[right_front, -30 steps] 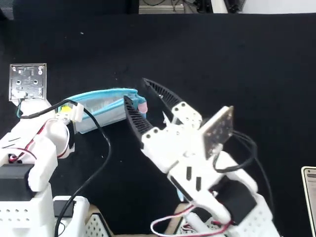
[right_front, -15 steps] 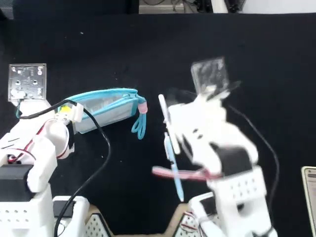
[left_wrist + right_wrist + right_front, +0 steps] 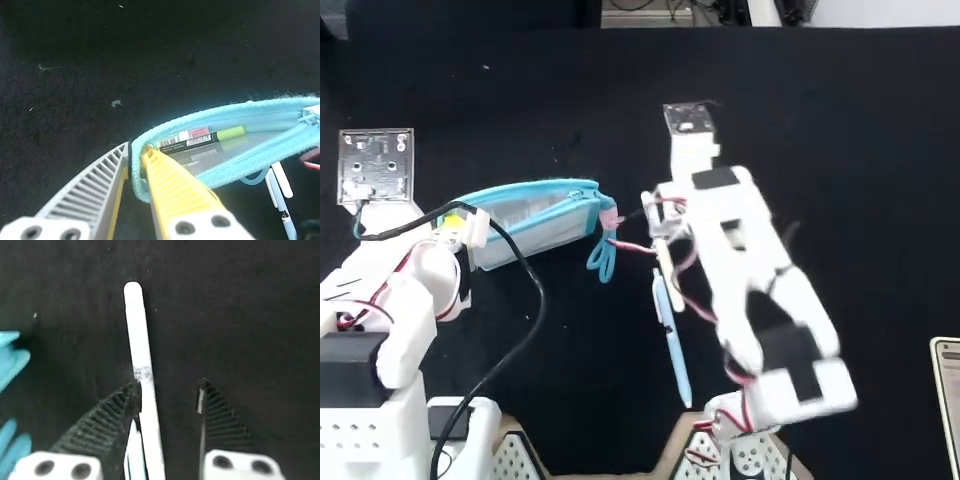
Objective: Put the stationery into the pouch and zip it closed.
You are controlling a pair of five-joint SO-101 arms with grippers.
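Observation:
The teal pouch [image 3: 535, 213] lies open at left centre of the black table. In the left wrist view a green-tipped marker [image 3: 202, 139] lies inside the pouch [image 3: 260, 112]. My left gripper [image 3: 136, 165] is shut on the pouch's end rim, yellow finger inside and grey finger outside. A white pen [image 3: 663, 262] and a light blue pen [image 3: 672, 345] lie just right of the pouch's zipper loop [image 3: 602, 256]. My right gripper [image 3: 167, 390] is open and straddles the white pen [image 3: 141, 365], one black finger [image 3: 120, 405] against it.
The square plate [image 3: 377, 164] at the far left is the wrist camera on my left arm. A white card or device edge [image 3: 947, 385] shows at the table's right edge. Bare black cloth stretches behind and to the right of the right arm [image 3: 740, 250].
The right arm swung away from the pouch's zipper end, turned, and came down over the white pen. The pouch and the left arm have not moved.

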